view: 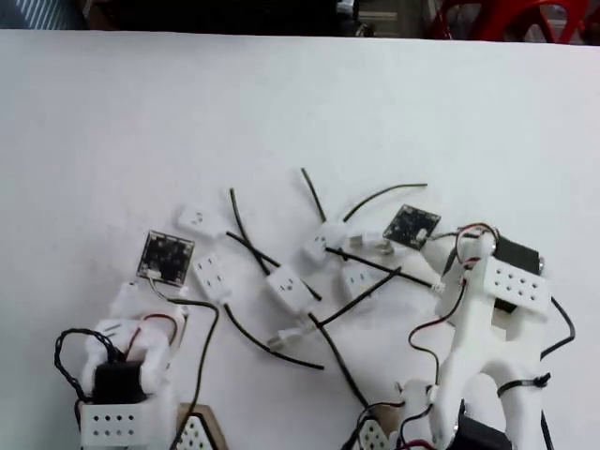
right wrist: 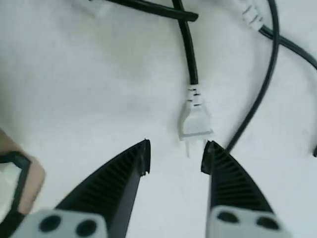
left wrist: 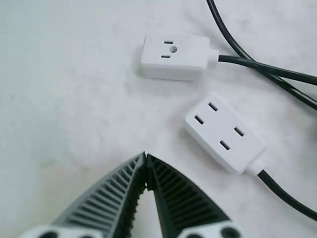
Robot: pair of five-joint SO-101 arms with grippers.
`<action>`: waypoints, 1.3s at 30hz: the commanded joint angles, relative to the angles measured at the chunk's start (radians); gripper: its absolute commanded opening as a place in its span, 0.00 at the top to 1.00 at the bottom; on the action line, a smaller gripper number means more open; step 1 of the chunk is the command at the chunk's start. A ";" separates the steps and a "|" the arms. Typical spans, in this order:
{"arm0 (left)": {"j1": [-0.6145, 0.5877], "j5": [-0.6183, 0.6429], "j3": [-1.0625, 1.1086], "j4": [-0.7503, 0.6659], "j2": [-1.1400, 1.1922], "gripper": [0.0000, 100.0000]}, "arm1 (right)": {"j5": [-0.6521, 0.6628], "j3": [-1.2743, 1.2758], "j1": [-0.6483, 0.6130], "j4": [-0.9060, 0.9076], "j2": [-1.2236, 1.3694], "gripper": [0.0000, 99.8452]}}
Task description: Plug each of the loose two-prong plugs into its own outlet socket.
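Note:
Several white sockets on short black cords lie mid-table, among them a single outlet [view: 199,218] [left wrist: 173,57] and a double one [view: 212,277] [left wrist: 224,132]. My left gripper [left wrist: 146,157] is shut and holds nothing; it sits on the bare table just short of the double socket, at the lower left in the high view [view: 131,300]. A loose two-prong plug [right wrist: 196,120] [view: 437,284] lies with its prongs towards my right gripper [right wrist: 176,153]. That gripper is open, its fingertips on either side of the prongs without touching. Another plug [view: 281,337] lies nearer the front.
Black cords [view: 361,286] cross one another around the sockets. A brown wooden base [view: 199,429] stands at the front edge between the arms, and a brown piece [right wrist: 25,178] sits beside the right gripper. The white table [view: 281,103] runs back to a dark edge.

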 commanded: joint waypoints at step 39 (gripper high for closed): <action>-0.010 0.008 -0.006 -0.028 -0.008 0.97 | 0.092 0.249 0.038 -0.348 0.002 0.83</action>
